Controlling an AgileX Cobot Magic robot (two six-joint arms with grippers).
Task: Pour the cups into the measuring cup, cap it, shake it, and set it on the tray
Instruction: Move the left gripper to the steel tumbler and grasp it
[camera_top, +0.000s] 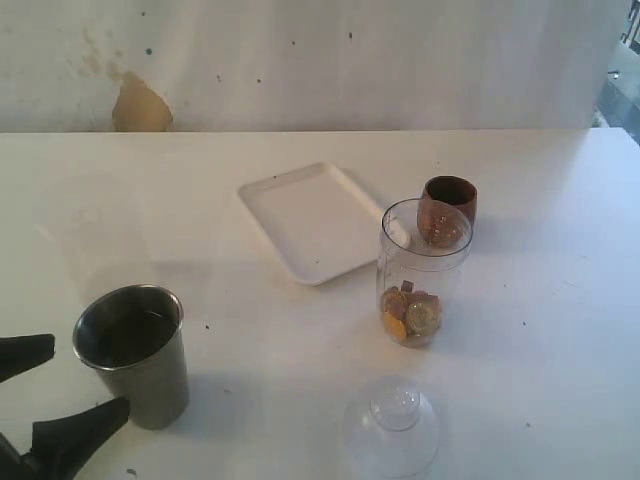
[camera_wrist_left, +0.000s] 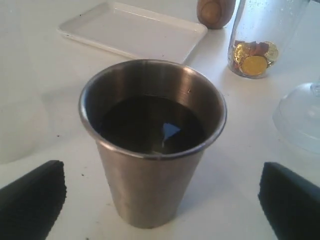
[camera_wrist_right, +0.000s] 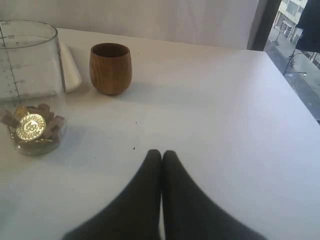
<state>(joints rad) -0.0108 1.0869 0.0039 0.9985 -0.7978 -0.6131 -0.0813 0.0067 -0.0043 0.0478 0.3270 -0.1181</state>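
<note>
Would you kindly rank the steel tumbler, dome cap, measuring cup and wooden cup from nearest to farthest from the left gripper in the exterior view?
1. steel tumbler, beside the left gripper
2. dome cap, front centre
3. measuring cup, right of the tray
4. wooden cup, behind it

A bare lab-like room: white table (camera_top: 560, 300), stained wall (camera_top: 140, 105), street-side window (camera_wrist_right: 295, 45).

You've got: steel tumbler (camera_top: 135, 350) brushed grey, dark inside. Wooden cup (camera_top: 447, 208) brown, grained. Measuring cup (camera_top: 423, 270) clear with dark printed marks, gold and brown pieces (camera_top: 410, 315) inside. Cap (camera_top: 392, 425) clear. Tray (camera_top: 315, 220) and desk (camera_top: 540, 330) white. Left claw (camera_top: 85, 375) and right claw (camera_wrist_right: 161, 155) black.
</note>
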